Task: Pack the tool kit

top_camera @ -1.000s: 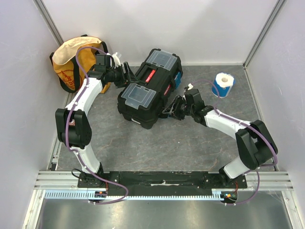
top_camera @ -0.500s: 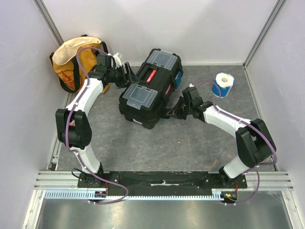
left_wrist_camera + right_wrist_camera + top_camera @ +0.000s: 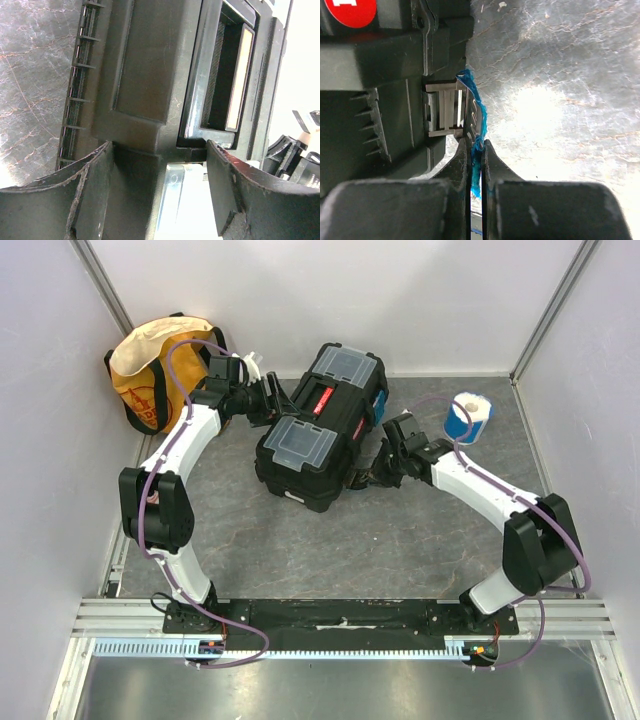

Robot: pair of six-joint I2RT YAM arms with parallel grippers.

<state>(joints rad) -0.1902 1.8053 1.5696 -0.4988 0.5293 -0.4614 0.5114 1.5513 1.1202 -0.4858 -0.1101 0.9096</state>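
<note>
The tool kit is a black plastic toolbox with a red-marked handle and two clear-lidded compartments, lying at an angle in the middle of the floor. My left gripper is closed on the box's far left edge; in the left wrist view its fingers straddle the black rim by a clear lid. My right gripper is at the box's near right side, shut on a blue latch that stands away from the box wall. A red-white label shows at the top left of the right wrist view.
A yellow-orange fabric bag with black straps stands at the back left against the wall. A blue and white roll sits at the back right. White walls enclose the grey marbled floor on three sides.
The toolbox has shifted slightly to the right. My right gripper moved right with the latch in it. My left gripper followed the box's edge to the right.
</note>
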